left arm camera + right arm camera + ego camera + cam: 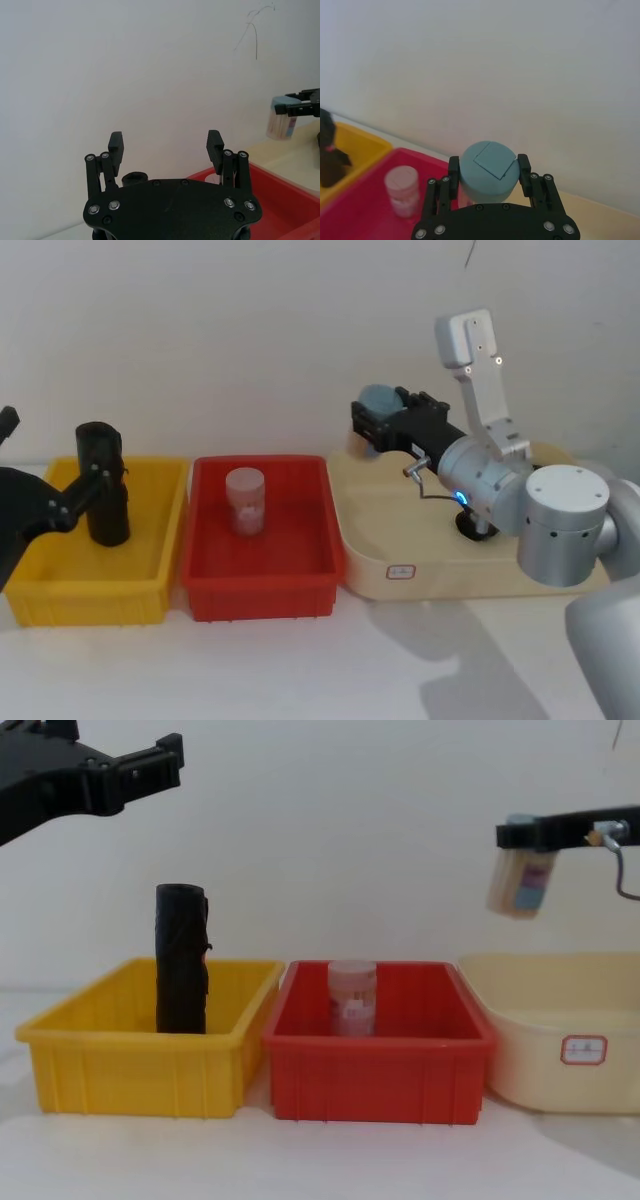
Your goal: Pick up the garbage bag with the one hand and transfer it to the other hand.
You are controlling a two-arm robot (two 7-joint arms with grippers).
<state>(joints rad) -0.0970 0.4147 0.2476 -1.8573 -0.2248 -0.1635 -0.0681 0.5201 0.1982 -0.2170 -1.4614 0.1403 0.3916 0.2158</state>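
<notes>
We saw the garbage bag point(181, 960) upright in the yellow bin point(140, 1065), left gripper point(150, 765) above, jaws apart; right gripper point(489, 172) clamped on a blue-topped container point(487, 170).

Open air above the garbage bag point(181, 958); yellow bin point(140, 1065) walls seemingly hem its base

On the white table point(320, 1160) three plastic bins stand in a row: a yellow rectangular bin point(140, 1065) on the left, a red rectangular bin point(375, 1070) in the middle, and a cream rounded tub point(560, 1040) with a small label on the right. The tall black cylindrical roll of garbage bags point(181, 960) stands upright in the yellow bin, rising above its rim, and a pale translucent jar point(352, 997) stands upright in the red bin. The black left claw point(165, 760) hangs with its fingers apart above the black roll, well clear of it, while the black right claw point(522, 832) clamps a pale container with a bluish top point(520, 880) in the air above the cream tub.
</notes>
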